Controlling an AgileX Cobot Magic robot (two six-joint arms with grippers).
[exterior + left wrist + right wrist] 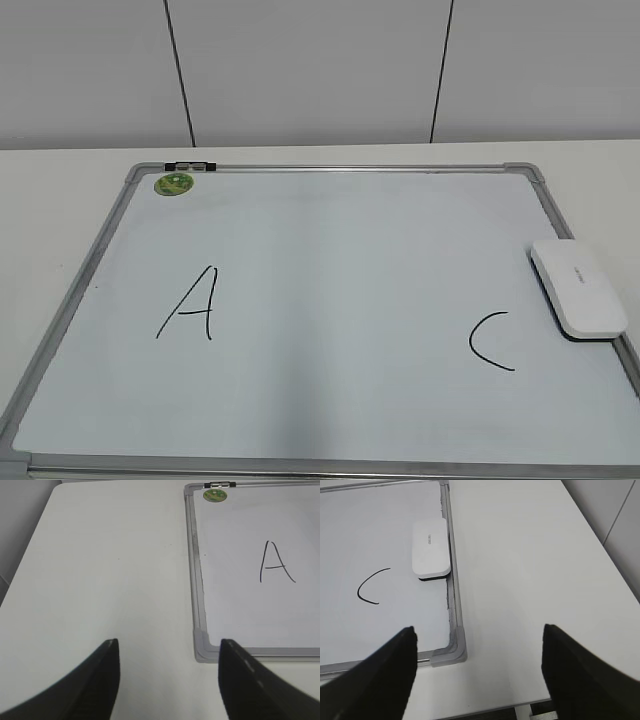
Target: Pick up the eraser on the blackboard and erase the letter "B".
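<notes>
The blackboard (330,250) is a white dry-erase board with a grey frame lying flat on the table. It bears a black "A" (190,305) on the left and a black "C" (490,342) on the right. No letter "B" shows between them. The white eraser (578,288) lies on the board's right edge, also seen in the right wrist view (431,547). My left gripper (167,652) is open and empty over the table left of the board's near corner. My right gripper (479,637) is open and empty over the table near the board's right near corner. Neither gripper shows in the exterior view.
A round green sticker (173,184) and a small black clip (190,166) sit at the board's far left corner. The white table (100,570) extends left of the board and also right of it (520,555). The table's front edge (485,707) is near my right gripper.
</notes>
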